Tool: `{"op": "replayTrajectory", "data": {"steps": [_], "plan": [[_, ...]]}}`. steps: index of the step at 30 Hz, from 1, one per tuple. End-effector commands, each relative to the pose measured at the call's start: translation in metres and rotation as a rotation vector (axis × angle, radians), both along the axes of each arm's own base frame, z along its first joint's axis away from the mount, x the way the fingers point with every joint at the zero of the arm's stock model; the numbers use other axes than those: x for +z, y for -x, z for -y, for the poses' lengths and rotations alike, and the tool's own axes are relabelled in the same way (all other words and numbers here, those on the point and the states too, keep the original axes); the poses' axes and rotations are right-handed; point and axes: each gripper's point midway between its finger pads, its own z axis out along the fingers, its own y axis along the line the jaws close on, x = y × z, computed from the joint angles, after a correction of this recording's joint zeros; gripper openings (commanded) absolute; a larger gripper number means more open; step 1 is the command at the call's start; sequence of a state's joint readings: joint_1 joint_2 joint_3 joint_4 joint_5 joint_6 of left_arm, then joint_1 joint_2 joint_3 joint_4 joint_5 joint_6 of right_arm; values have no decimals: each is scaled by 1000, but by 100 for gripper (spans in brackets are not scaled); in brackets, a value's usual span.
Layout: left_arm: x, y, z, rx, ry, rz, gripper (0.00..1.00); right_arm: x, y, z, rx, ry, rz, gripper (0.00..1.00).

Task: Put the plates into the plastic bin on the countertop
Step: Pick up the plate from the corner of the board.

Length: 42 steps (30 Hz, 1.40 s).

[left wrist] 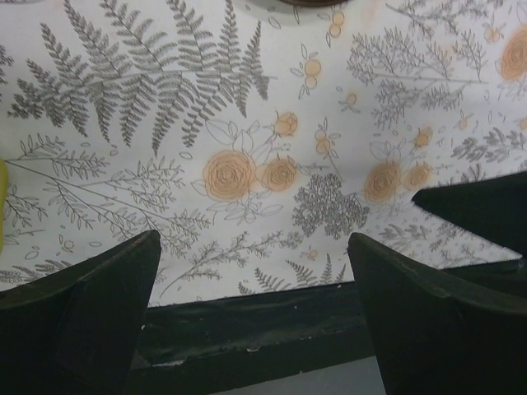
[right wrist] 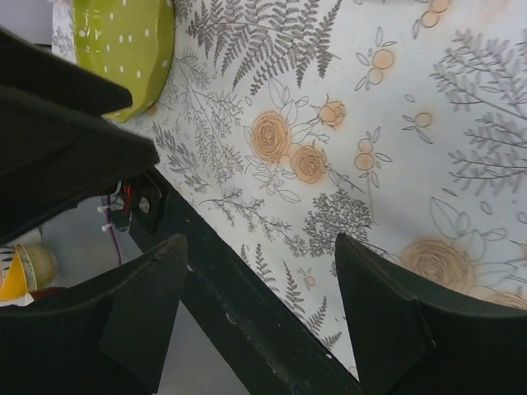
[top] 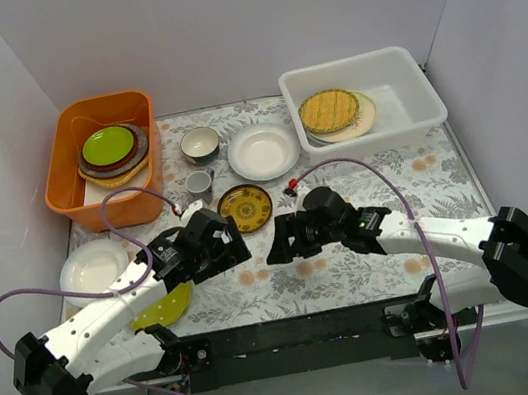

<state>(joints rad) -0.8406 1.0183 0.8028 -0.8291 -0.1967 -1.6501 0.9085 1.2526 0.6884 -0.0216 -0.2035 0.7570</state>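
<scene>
My left tool [top: 240, 250] hangs low over the middle of the desk [top: 358, 273], fingers spread wide with only the leaf-and-flower cloth between them. My right tool [top: 273, 250] faces it just beside, also spread and gripping nothing. The plastic bin [top: 400, 104] sits at the far right corner and holds the woven-straw plate [top: 329, 111] lying on a cream plate [top: 367, 119] at its left end. On the cloth, a small brown-and-yellow plate [top: 246, 208] lies just beyond my tools. A plain white plate [top: 261, 150] is farther back, near a small bowl [top: 200, 144] and a small cup [top: 199, 182]. Another white plate [top: 93, 267] rests by my left arm, and the lime dotted plate [top: 166, 307] pokes out from under that arm at the near edge. The orange tub [top: 109, 208] at the far left holds a stack of plates [top: 112, 150] with a green one on top.
</scene>
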Motion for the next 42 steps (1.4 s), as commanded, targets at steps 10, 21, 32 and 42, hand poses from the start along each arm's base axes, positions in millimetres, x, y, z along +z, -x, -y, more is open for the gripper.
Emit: {"op": "replayTrajectory", "data": {"steps": [10, 21, 32, 42], "plan": [[61, -106, -42, 41, 34, 148, 98, -9, 27, -83, 90, -109, -14, 79], [129, -155, -97, 135, 71, 255, 98, -32, 33, -168, 203, -100, -49, 77], [161, -145, -129, 173, 139, 309, 98, -45, 24, -210, 228, -116, -81, 71], [182, -126, -129, 162, 144, 350, 98, -61, 11, -237, 225, -83, -96, 66]]}}
